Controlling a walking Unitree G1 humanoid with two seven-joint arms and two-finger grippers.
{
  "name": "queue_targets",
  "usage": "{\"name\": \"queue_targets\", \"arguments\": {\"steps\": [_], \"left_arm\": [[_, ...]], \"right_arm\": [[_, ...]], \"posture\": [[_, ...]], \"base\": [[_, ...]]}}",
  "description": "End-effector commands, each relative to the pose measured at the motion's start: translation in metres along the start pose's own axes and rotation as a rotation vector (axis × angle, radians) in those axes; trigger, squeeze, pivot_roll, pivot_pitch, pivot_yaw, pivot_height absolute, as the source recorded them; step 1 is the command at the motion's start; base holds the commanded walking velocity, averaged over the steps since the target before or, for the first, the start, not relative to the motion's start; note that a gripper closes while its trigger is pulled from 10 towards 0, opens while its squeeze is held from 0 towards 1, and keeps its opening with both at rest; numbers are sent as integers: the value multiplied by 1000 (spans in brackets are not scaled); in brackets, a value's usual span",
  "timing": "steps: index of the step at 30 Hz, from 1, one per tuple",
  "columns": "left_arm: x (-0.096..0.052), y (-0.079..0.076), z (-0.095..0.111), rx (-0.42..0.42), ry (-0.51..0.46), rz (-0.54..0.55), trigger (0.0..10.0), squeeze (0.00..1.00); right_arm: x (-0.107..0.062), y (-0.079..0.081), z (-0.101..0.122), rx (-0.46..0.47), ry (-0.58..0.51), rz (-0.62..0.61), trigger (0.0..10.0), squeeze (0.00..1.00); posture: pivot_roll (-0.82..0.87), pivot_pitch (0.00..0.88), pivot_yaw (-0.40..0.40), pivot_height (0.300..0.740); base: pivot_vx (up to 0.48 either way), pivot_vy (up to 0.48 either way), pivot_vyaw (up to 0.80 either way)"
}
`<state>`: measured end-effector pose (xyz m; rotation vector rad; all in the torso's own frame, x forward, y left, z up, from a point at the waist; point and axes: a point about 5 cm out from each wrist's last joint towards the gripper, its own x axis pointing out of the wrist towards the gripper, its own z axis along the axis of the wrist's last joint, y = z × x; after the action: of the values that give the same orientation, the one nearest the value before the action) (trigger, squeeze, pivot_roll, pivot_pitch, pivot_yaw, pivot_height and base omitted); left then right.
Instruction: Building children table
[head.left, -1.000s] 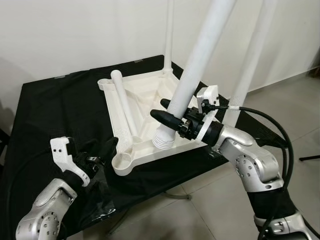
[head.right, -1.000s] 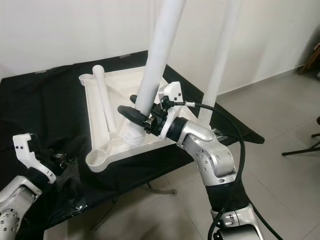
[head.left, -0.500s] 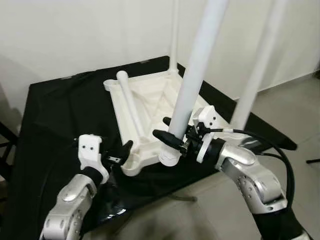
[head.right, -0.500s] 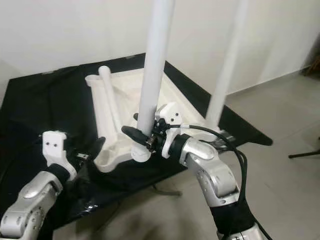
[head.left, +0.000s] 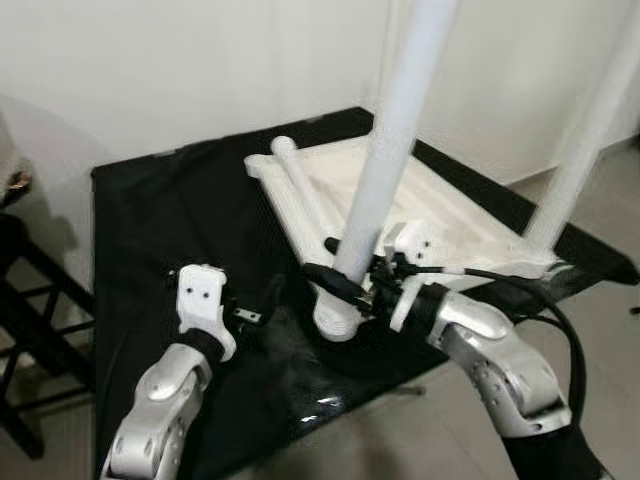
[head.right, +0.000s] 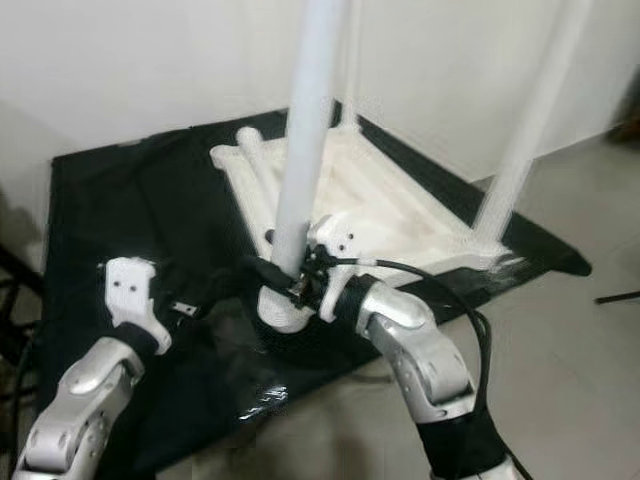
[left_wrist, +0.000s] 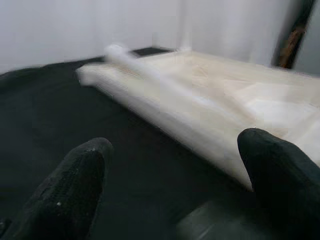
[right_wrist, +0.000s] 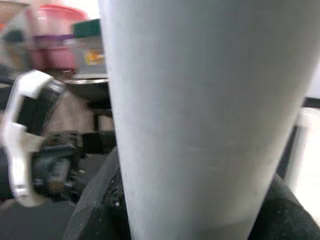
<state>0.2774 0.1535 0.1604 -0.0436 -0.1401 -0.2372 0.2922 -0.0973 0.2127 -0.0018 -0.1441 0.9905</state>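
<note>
The right gripper (head.left: 345, 272) has its two black fingers pinched around the lower end of a tall, smooth white plastic table leg (head.left: 390, 150), just above the end that is still held over a round corner socket (head.left: 335, 320). Held that low, the grip probably gives the arm the best control for keeping the leg upright and seating or turning it in the socket. The socket belongs to the upside-down white moulded plastic children's tabletop (head.left: 440, 215), which lies with its ribbed underside up so the leg sockets face the robot.

The left gripper (left_wrist: 175, 185) hovers with its fingers spread wide and nothing between them, low over the black cloth-covered work table (head.left: 160, 230) and just beside the tabletop's near edge. From there it looks ready to brace the tabletop, though it is not touching it.

A second white leg (head.left: 585, 130) already stands at the tabletop's corner on the robot's right, and another white leg (head.left: 305, 195) lies loose along the tabletop's far left side, apparently waiting for its turn.

In the right wrist view, blurred coloured containers (right_wrist: 55, 27) sit in the background. No brand, label or writing can be read anywhere.
</note>
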Motion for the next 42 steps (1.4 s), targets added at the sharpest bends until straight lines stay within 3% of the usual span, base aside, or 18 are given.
{"name": "queue_targets", "arguments": {"steps": [1, 8, 12, 15, 22, 28, 34, 39, 42], "left_arm": [[-4, 2, -8, 19, 33, 23, 10000, 0], [-12, -1, -15, 27, 54, 39, 10000, 0], [-21, -5, -15, 10, 49, 33, 10000, 0], [-23, -6, -14, 2, 44, 38, 10000, 0], [-31, 1, -8, 12, 52, 123, 10000, 0], [-32, 0, -7, 23, 50, 118, 10000, 0], [-39, -9, -1, 50, 53, 65, 10000, 0], [-45, -13, 3, 82, 55, 39, 10000, 0], [-48, -15, 4, 81, 58, 39, 10000, 0]], "right_arm": [[-5, 1, 3, -25, -7, 77, 10000, 0], [-24, -14, 9, -70, 41, 215, 10000, 0], [-30, -44, 27, -123, 63, 234, 10000, 0], [-29, -49, 31, -141, 69, 237, 10000, 0], [-8, -47, 43, -182, 37, 314, 10000, 0], [-1, -47, 46, -182, 19, 349, 10000, 0], [13, -64, 51, -166, 23, 400, 10000, 0], [25, -65, 58, -170, 23, 460, 10000, 0], [32, -57, 63, -186, 26, 544, 10000, 0]], "posture": [[-40, 121, 29, 740], [-36, 146, 26, 740], [-31, 185, 15, 740], [-28, 198, 13, 740], [-13, 266, 19, 740], [-12, 280, 22, 740], [4, 329, 21, 740], [22, 375, 16, 740], [30, 391, 14, 740]], "base": [[0, 0, 0], [0, 0, 0], [0, -104, 0], [0, -416, 0], [0, -363, 0], [0, 0, 0], [0, 0, 0], [0, 0, 0], [0, 0, 0]]}}
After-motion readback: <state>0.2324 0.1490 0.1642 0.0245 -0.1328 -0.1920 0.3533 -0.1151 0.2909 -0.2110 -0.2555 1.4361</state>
